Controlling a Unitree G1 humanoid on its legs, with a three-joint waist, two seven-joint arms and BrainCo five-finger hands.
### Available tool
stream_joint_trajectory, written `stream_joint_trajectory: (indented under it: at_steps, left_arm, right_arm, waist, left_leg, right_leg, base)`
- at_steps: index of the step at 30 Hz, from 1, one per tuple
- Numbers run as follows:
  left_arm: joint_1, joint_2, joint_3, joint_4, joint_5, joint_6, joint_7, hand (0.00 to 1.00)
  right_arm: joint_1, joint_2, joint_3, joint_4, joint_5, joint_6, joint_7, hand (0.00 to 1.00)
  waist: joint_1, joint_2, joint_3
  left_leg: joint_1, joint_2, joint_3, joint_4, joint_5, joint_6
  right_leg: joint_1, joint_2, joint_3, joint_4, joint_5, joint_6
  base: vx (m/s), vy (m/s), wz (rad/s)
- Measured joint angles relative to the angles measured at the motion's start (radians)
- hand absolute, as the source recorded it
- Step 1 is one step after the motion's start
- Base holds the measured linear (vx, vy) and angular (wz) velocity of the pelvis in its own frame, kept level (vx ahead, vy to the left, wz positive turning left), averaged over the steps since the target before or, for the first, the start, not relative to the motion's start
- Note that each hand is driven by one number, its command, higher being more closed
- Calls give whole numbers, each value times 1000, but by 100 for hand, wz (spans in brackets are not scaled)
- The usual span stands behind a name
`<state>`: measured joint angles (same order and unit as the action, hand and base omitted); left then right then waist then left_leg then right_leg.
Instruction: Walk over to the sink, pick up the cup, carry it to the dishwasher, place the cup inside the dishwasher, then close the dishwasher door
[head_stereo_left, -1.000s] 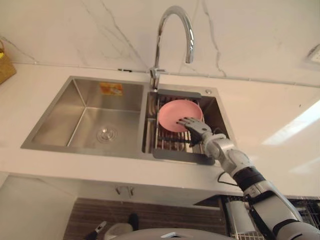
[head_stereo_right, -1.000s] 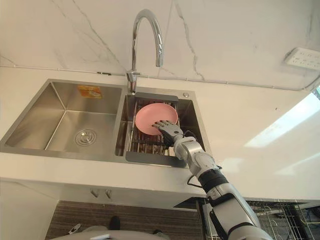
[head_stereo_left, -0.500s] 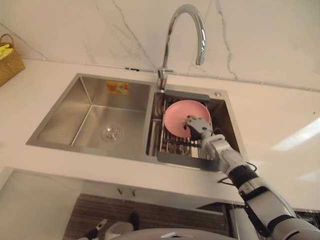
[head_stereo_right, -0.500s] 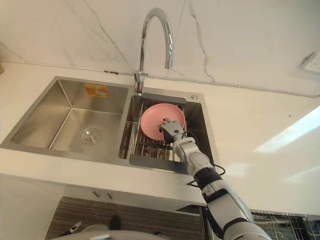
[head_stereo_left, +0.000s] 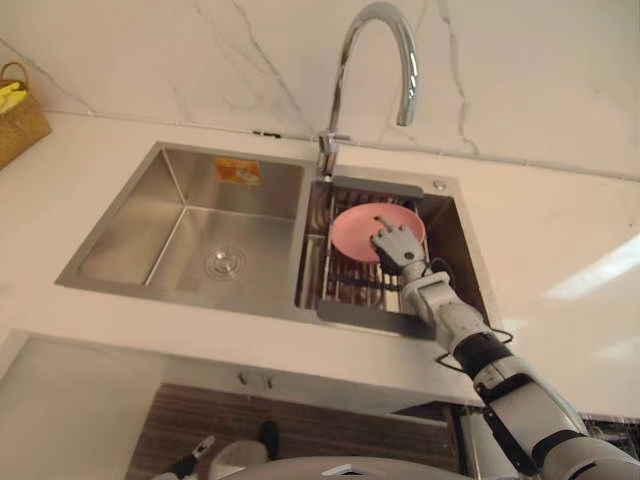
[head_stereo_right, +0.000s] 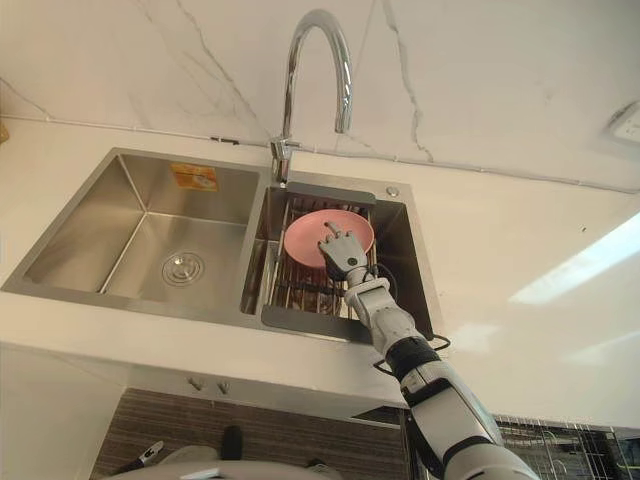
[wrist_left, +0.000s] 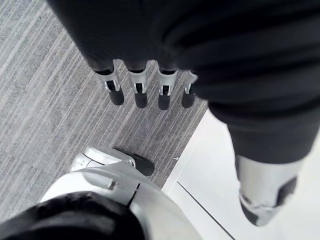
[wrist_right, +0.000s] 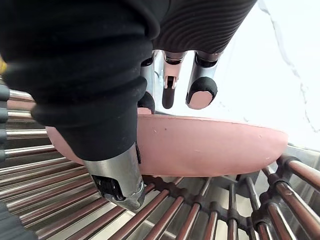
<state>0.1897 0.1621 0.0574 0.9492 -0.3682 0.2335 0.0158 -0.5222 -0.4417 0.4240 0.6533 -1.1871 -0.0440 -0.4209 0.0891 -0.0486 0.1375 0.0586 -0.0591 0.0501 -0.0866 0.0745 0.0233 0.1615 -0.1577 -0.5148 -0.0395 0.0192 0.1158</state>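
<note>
While reaching into the right basin of the sink (head_stereo_left: 120, 220), set in the white surface (head_stereo_left: 560, 230), straddles the rim of the pink bowl (head_stereo_left: 352, 225) with the right robot hand (head_stereo_left: 398, 247): fingers (wrist_right: 201, 92) only lightly bent above the inside, thumb (wrist_right: 117, 175) down along the outer wall, grip not closed. Leaves the bowl resting on the wire rack (head_stereo_left: 345, 285) in that basin, below the tap (head_stereo_left: 327, 160). Hangs the left robot hand (wrist_left: 141, 92) over the grey floor (wrist_left: 45, 100), fingers straight, holding nothing.

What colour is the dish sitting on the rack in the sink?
Pink, plain with no pattern; the dish shows best in the right wrist view.
</note>
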Motion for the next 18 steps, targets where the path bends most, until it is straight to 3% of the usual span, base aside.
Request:
stream_joint_trajectory:
  at_steps: [4,11,18]
  left_arm:
    - [0,6,-21,-5,9,-1,-1,0]
    - [18,6,-21,-26,20,-1,-6,0]
    - [28,6,-22,-26,20,-1,-9,0]
  right_arm:
    - [0,-17,0,-8,0,-27,-9,100]
    - [-7,-150,-1,-94,-58,-105,-47,100]
    - [-43,-212,2,-131,-71,-131,-47,100]
  waist:
    - [-3,0,0]
    - [-2,0,0]
    - [-7,1,0]
  left_leg:
    - [4,0,0,0,0,-1]
    - [4,1,-3,0,1,-3]
    - [-7,4,12,0,3,-6]
  right_leg:
    - [1,1,-4,0,0,0]
    - [0,-1,-10,9,-1,-1]
    - [-17,2,11,3,3,-12]
  base:
    - [0,0,1]
    - [-5,2,2]
    - [0,3,-7]
